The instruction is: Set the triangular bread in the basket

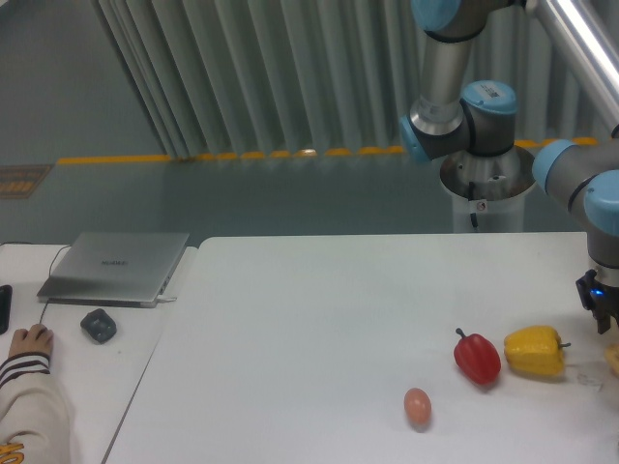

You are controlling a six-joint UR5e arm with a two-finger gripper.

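Tool (604, 311) is hanging at the frame's right edge, finger state unreadable, with the triangular bread (613, 359) sitting on the surface (319, 329) just below it, mostly cropped, right of the yellow pepper (534, 351).

Grey ribbed wall (242, 77), yellow floor stripe (232, 155), white table (319, 309).
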